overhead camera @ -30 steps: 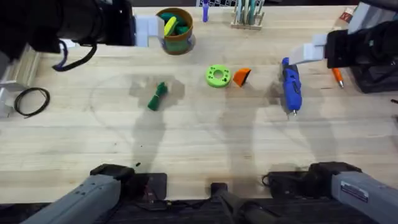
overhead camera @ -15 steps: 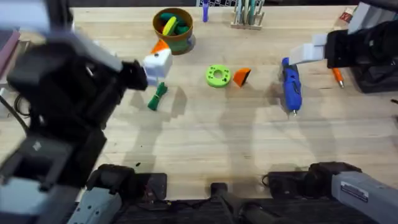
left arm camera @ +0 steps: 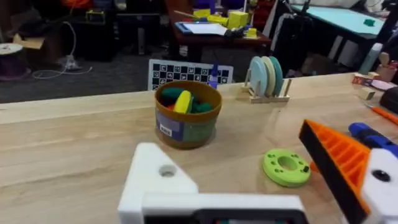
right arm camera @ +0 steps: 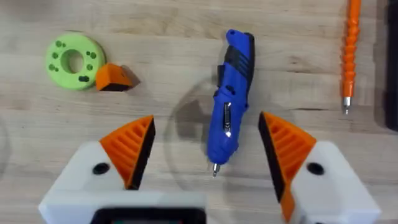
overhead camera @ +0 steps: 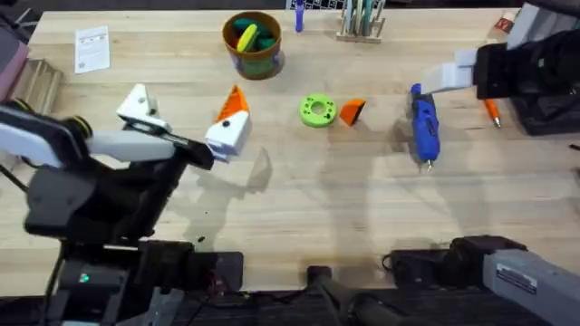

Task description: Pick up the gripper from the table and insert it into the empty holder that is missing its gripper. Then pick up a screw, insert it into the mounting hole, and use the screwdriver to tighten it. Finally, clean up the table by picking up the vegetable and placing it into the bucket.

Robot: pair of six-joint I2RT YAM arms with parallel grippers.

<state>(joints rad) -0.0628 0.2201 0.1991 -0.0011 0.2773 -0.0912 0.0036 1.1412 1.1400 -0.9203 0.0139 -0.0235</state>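
The small orange wedge lies on the table [overhead camera: 362, 208] beside a green disc [overhead camera: 317, 110]. My left gripper [overhead camera: 186, 118] [left arm camera: 249, 180] is open, left of the disc. One of its fingers is the bare white holder [overhead camera: 140, 104] [left arm camera: 158, 180]; the other carries an orange tip. The vegetable is hidden under it. The blue screwdriver [overhead camera: 424, 127] [right arm camera: 230, 106] lies below my open right gripper [overhead camera: 450, 77] [right arm camera: 208, 146], between its pads. The bucket [overhead camera: 254, 41] [left arm camera: 186, 115] stands at the back. I cannot make out a screw.
A thin orange pen-like tool [overhead camera: 492, 111] [right arm camera: 351, 50] lies right of the screwdriver. A wooden rack [overhead camera: 361, 23] stands at the back edge. A paper card [overhead camera: 92, 47] lies at the back left.
The left arm has dropped from close under the camera to the table's left side. Its open gripper now covers the spot where the vegetable lay. The right arm has not moved.
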